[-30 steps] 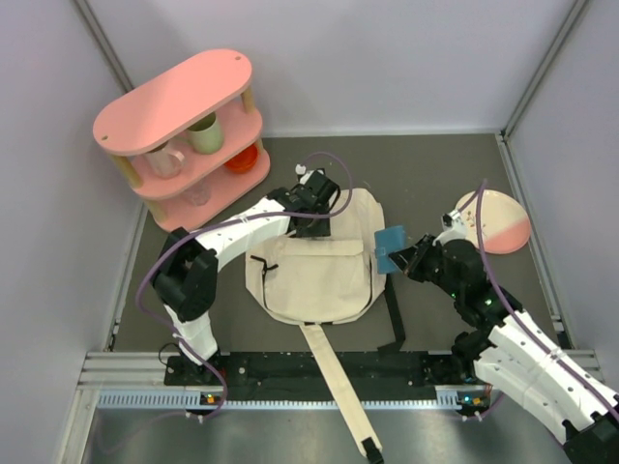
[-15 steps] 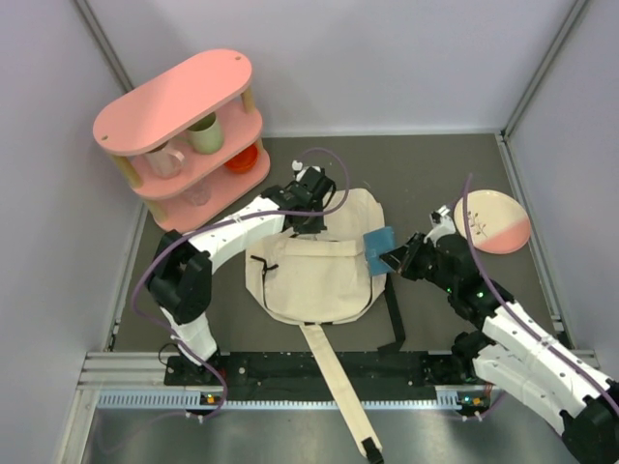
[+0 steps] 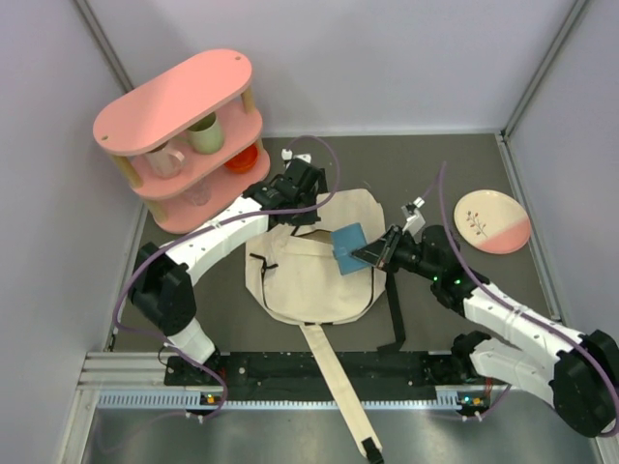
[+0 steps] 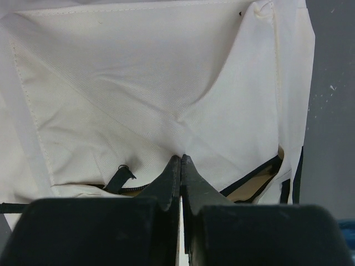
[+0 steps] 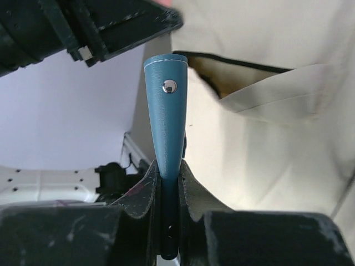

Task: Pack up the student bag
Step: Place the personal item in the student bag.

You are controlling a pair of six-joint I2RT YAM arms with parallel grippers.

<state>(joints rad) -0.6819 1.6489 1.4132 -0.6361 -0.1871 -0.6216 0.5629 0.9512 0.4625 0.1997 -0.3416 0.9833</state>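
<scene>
The left claw (image 4: 181,159) is pressed together on a fold of cream canvas at the top edge of the student bag (image 3: 311,275), which lies flat at the centre of the overhead frame on the grey tabletop (image 3: 435,179). The right claw (image 5: 168,169) pinches a flat teal case (image 5: 165,105) by its end. The canvas looks soft and light and will likely sag, so the rim beside the opening seems the best hold. A second ago the left claw was spread, and the case was right of the bag, not over it.

No lettering, label, brand, number or sign can be read on anything in view.
</scene>
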